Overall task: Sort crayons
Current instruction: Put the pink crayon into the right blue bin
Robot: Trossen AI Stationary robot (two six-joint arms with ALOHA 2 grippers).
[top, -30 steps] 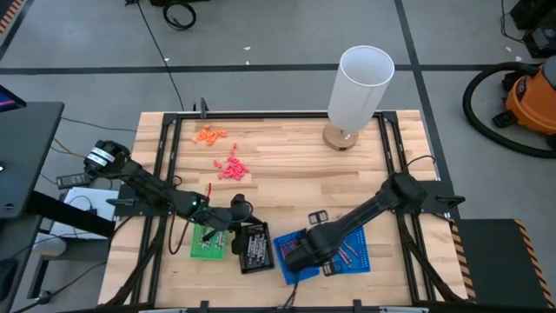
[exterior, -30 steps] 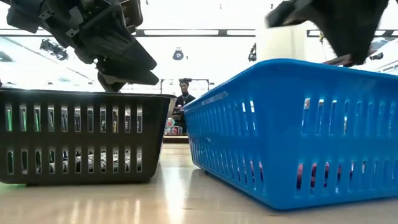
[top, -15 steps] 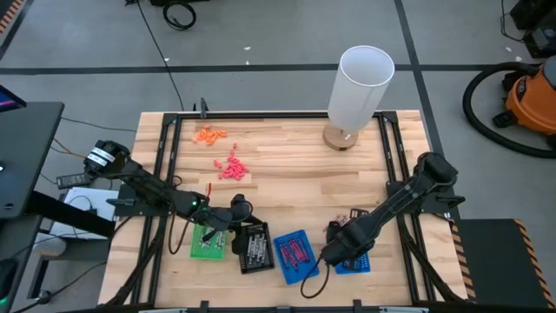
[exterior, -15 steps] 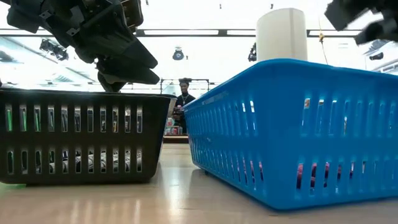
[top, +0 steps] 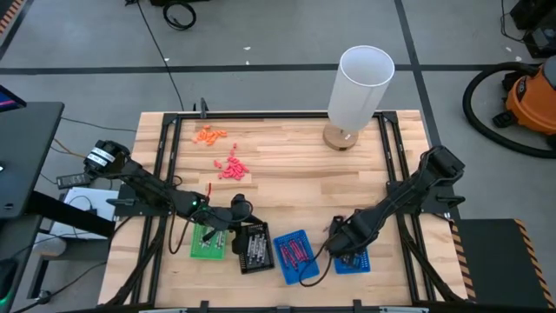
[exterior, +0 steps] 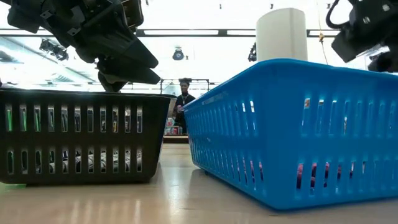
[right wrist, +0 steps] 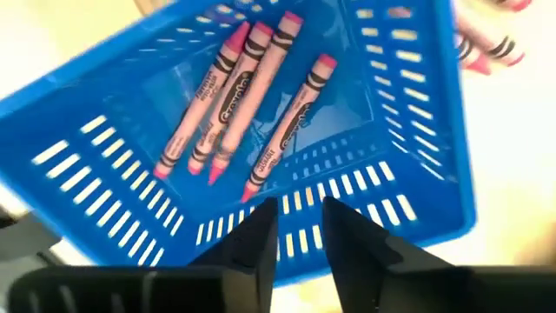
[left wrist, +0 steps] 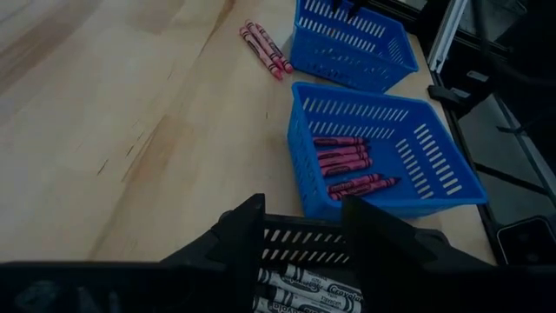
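My left gripper (top: 234, 213) is open and empty above the black tray (top: 254, 246), which holds silvery-grey crayons (left wrist: 304, 291); a green tray (top: 207, 243) lies beside it. A blue tray (left wrist: 382, 156) holds several maroon crayons (left wrist: 343, 156) lying flat on its floor. My right gripper (top: 343, 235) hovers over a second blue tray (top: 354, 261) with several maroon crayons (right wrist: 252, 96) lying in it. Its fingers (right wrist: 261, 235) stand slightly apart above the tray's wall (right wrist: 287, 222), with nothing between them. A few maroon crayons (left wrist: 265, 48) lie on the table beside that tray.
A tall white cylinder (top: 363, 83) on a wooden base stands at the far side. An orange pile (top: 209, 133) and a pink-red pile (top: 231, 167) of small pieces lie at the far left. A person (exterior: 184, 99) stands far off in the room.
My right gripper has gone from over the blue tray with maroon crayons toward the table's right edge and now stands over the second blue tray. The first blue tray, covered by the arm before, now shows in full.
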